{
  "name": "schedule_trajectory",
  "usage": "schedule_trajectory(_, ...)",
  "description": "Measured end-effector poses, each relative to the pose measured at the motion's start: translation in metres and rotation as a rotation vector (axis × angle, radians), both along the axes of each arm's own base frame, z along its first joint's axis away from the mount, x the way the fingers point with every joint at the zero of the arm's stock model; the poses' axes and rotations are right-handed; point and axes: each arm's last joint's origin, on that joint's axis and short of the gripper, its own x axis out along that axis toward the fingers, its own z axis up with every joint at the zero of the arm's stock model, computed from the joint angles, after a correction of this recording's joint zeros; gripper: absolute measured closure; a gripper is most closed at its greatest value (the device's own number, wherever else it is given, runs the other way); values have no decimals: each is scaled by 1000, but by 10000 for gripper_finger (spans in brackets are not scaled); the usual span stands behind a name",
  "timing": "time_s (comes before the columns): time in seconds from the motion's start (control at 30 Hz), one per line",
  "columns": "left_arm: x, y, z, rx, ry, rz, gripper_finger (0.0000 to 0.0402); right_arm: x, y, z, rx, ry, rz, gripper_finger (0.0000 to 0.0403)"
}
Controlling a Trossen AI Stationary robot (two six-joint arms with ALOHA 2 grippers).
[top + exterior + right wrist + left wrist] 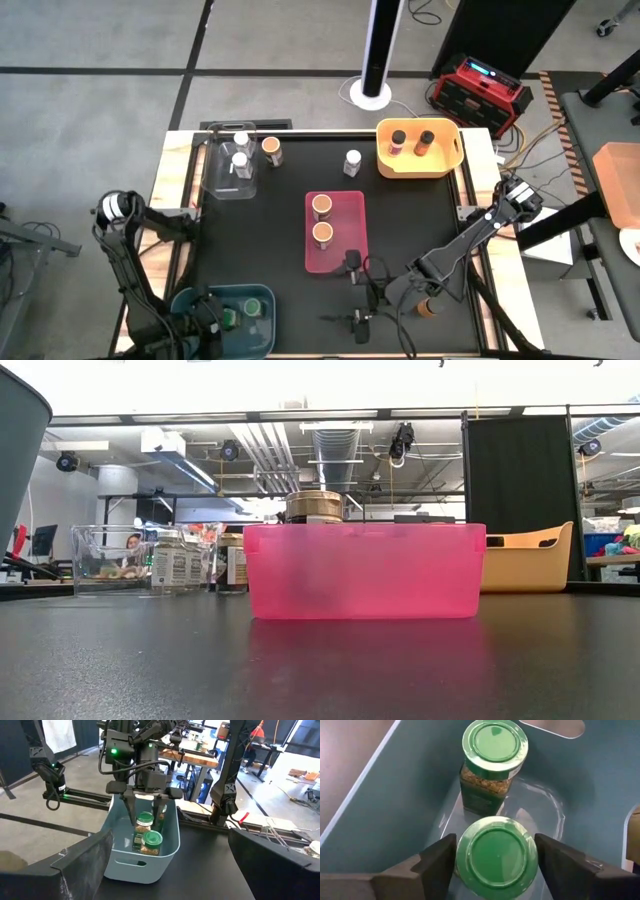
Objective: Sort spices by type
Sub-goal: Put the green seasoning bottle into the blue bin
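Tabletop (420, 220) is seen as a black mat edged in pale wood, carrying a pink bin (335, 232) with two orange-lidded jars (322, 220), a yellow bin (418, 148) with two dark-lidded jars (412, 140), a clear bin (231, 170) with white-lidded jars (240, 154), and a blue bin (141, 845) with two green-lidded jars (496, 800). The left gripper (495, 855) is held inside the blue bin, fingers parted on either side of one green lid, grip not discernible; the right gripper (358, 295) hangs wide apart above the mat. Grey floor, a red unit (480, 90) and ceiling ducts (300, 450) are noted beyond

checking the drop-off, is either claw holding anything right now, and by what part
Left claw straddles a green-lidded jar at its lid inside the blue bin; whether it grips cannot be told. Right claw is open, empty.
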Motion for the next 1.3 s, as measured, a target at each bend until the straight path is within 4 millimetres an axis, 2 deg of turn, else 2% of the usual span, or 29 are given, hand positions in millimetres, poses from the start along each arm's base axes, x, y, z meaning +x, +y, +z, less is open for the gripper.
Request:
schedule_trajectory(0.2, 0, 0, 2, 11, 8, 0, 146, 0, 0, 0, 0, 1, 0, 14)
schedule_trajectory(0.67, 1, -3, 52, 76, 34, -16, 144, 0, 0, 0, 4, 0, -1, 14)
schedule_trajectory(0.77, 1, -3, 59, 87, 41, -36, 156, 0, 0, 0, 5, 0, -2, 14)
schedule_trajectory(0.9, 1, -2, 66, 82, 103, -42, 204, 0, 0, 0, 5, 0, -2, 14)
schedule_trajectory(0.97, -1, -1, 67, 80, 159, -44, 251, 0, 0, 0, 5, 0, -2, 14)
schedule_trajectory(1.1, -5, 2, 66, 82, 260, -38, 374, 0, 0, 0, 5, 0, -2, 14)
schedule_trajectory(1.13, -5, 2, 66, 77, 274, -36, 386, 0, 0, 0, 5, 0, -2, 14)
schedule_trajectory(1.3, -8, 2, 65, 68, 342, -36, 396, 0, 0, 0, 5, 0, -2, 14)
